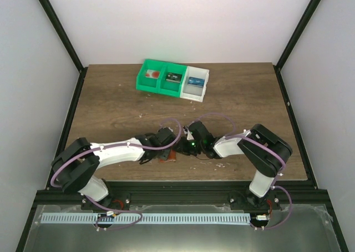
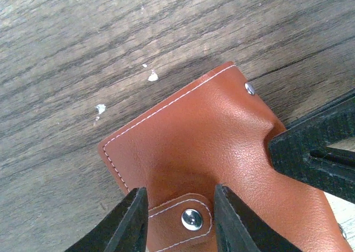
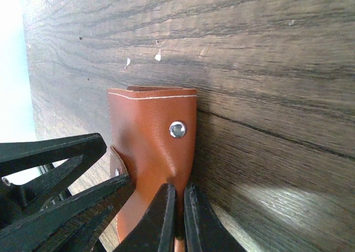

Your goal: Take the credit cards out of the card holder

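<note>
The right fingers (image 3: 158,218) are clenching the closed wallet (image 2: 205,135). The left fingers (image 2: 130,224) are straddling its snap strap (image 2: 166,210), grip unclear; unsnapping is coming next.

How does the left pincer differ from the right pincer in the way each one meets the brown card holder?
Opening: the left pincer has its fingers apart, one on each side of the snap tab; the right pincer has its fingers almost together.
Grip: the right pincer pinches the edge of the card holder and creases the leather; whether the left pincer presses the tab is unclear.
Shared: both are black and meet the closed card holder.
</note>
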Controlling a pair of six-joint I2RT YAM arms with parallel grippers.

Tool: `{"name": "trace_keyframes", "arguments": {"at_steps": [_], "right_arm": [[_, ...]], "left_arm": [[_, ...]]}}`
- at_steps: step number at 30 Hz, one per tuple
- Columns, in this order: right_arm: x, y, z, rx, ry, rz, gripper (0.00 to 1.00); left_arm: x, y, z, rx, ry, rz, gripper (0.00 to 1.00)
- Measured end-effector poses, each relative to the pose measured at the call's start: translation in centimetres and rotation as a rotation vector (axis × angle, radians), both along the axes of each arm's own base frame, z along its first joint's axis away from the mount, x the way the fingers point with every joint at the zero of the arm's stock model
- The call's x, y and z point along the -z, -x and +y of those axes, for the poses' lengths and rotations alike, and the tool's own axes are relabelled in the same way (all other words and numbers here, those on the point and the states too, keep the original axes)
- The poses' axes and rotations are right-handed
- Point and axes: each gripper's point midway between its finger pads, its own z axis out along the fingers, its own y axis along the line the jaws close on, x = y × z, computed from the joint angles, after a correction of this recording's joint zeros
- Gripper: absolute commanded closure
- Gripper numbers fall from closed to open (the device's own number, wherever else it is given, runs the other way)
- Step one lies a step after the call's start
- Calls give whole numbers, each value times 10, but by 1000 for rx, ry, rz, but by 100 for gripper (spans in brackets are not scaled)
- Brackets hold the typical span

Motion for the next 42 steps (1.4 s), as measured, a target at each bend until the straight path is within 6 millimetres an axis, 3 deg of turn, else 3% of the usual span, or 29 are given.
{"name": "trace_keyframes", "arguments": {"at_steps": [24,37,42], "right_arm": [[2,-3,-4,37,27,-27,100],[3,-6,-15,87,58,-33,100],[4,-8,-17,101,72,-42,95]], "left_arm": [[-5,-1,2,-9,-66,5,72],[-4,2,20,-42,-139,8,72],[-6,1,13,-43,-99,9,83]]}}
